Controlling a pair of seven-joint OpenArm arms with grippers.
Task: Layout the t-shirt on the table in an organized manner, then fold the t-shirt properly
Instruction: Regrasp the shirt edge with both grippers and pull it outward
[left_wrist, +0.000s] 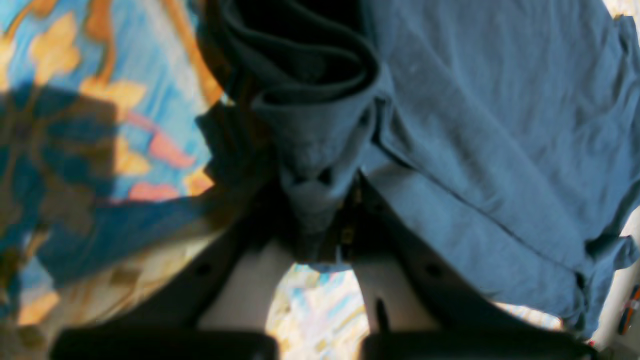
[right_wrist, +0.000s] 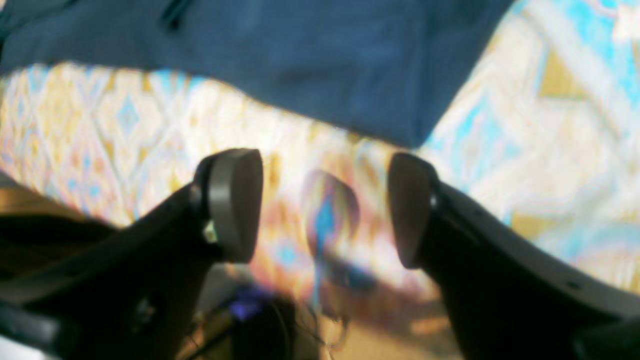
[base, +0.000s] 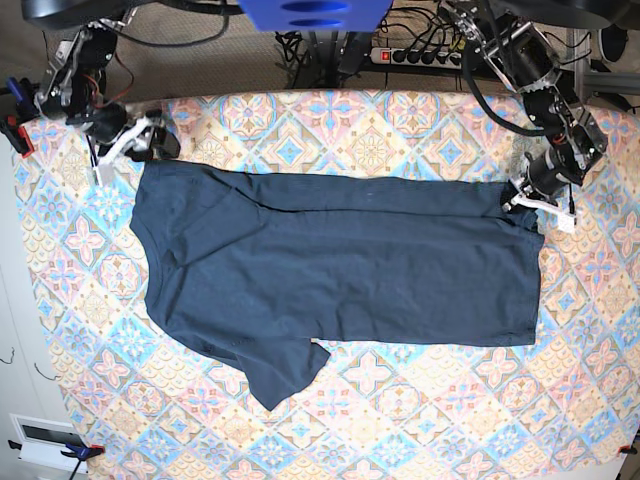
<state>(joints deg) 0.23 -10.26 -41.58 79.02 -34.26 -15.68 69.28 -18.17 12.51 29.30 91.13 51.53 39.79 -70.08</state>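
No brand, label or readable writing is seen on anything in view. The t-shirt (base: 340, 265) is a plain navy-blue garment of soft, matte cotton, spread flat and lengthwise across the middle of the table (base: 420, 420), with its sleeves and collar end toward the left of the base view and its straight hem toward the right. One sleeve lies spread at the lower left; the cloth is lightly creased, with a long fold line running near its upper edge.

The table is covered by a cloth printed with pastel diamond tiles in pink, blue and cream, each with a floral motif.

The left gripper (left_wrist: 320, 200) is closed on a bunched fold of the t-shirt at its upper right corner in the base view (the fabric is rolled into thick ridges just beyond the pinch). The right gripper (right_wrist: 325, 205) is held with its fingers wide apart and nothing between them; its rounded dark pads (right_wrist: 235, 205) are smooth and oval, hovering over patterned cloth just beside the shirt's edge.

A white power strip (base: 420, 57) lies at the bottom left of the base view.
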